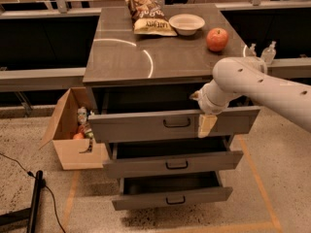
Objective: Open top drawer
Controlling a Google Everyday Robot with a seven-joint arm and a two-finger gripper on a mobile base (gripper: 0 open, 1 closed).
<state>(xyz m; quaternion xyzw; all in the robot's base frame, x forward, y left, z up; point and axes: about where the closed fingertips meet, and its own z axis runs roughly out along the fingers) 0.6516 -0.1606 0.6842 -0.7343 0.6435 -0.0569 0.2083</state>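
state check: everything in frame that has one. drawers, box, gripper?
top drawer: pulled out, interior showing
middle drawer: partly out
bottom drawer: partly out
cardboard box: flaps open, items inside
bowl: upright
chip bag: lying flat
gripper: at top drawer's front edge, right of handle

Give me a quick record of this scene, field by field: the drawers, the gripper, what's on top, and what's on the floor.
top drawer: partly open, dark gap behind its front
handle: centre of that front
gripper: against the top drawer's front, just right of the handle
middle drawer: partly open
bottom drawer: partly open
cabinet top: chip bag, bowl, apple
floor, left: open cardboard box, items inside
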